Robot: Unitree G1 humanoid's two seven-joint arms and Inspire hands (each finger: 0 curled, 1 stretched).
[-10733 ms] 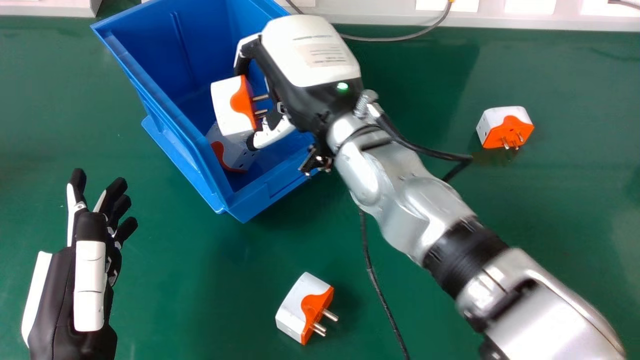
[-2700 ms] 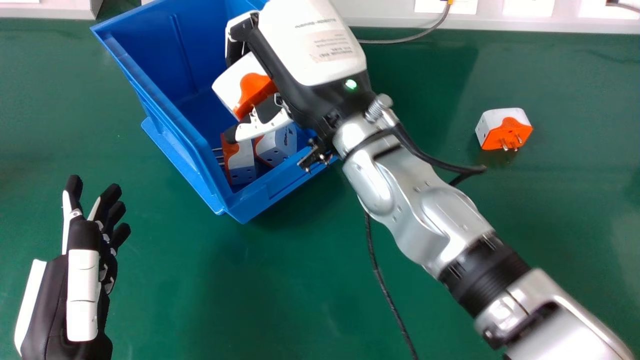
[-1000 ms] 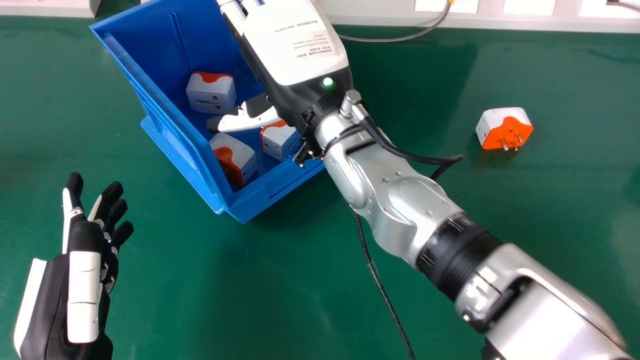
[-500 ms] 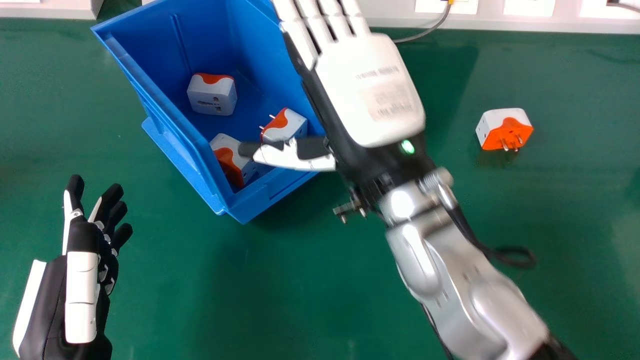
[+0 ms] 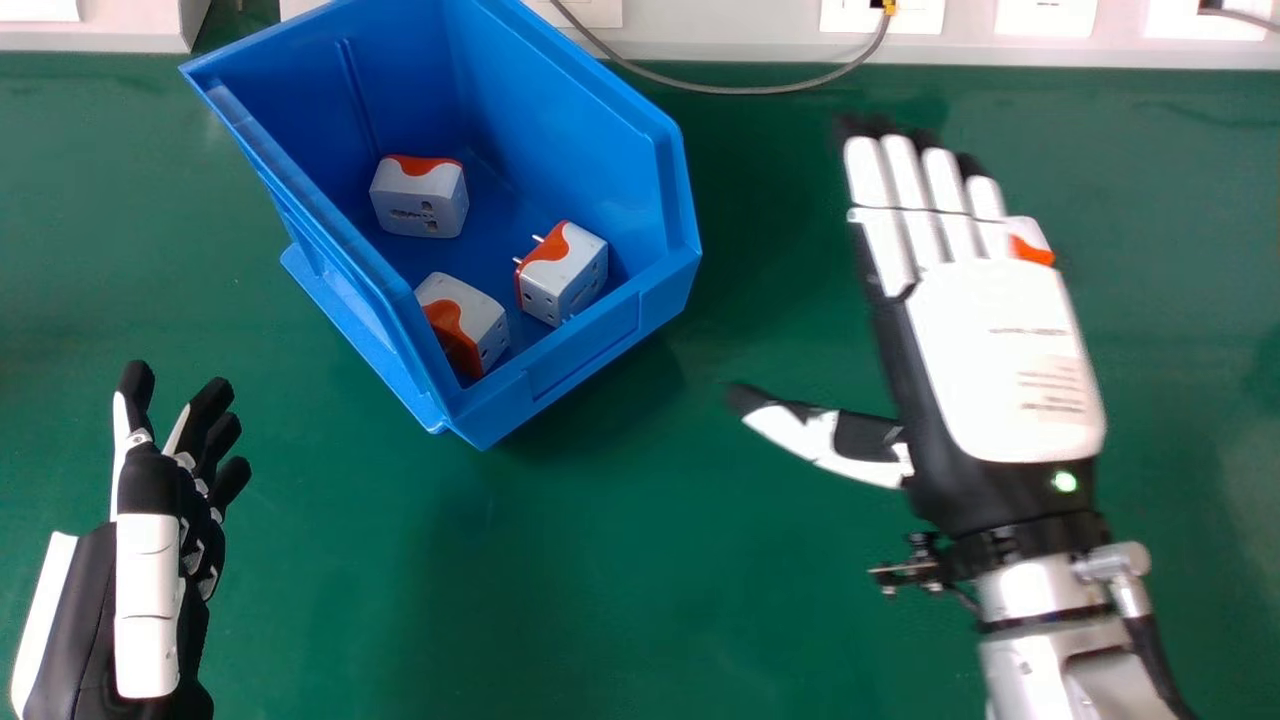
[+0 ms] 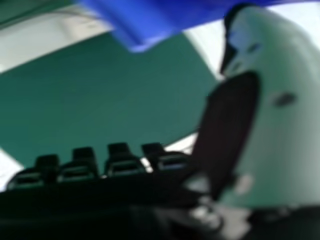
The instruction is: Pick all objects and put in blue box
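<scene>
Clearly, right fingers (image 5: pixel 903 172) straight, thumb (image 5: pixel 800 434) splayed wide

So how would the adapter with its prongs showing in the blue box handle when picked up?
The adapter looks boxy and hard-cased, so likely stiff. Flat sides should keep it from rolling, but its thin prongs might snag.

The print (image 5: pixel 1050 382) on the right hand (image 5: pixel 985 395) cannot be read.

Two views, one high, one close.
Head: forward, steeply down over table (image 5: pixel 560 580) – other: at right hand (image 5: pixel 1000 350), tilted, facing across tabletop – shared: table, blue box (image 5: pixel 580 120).
</scene>
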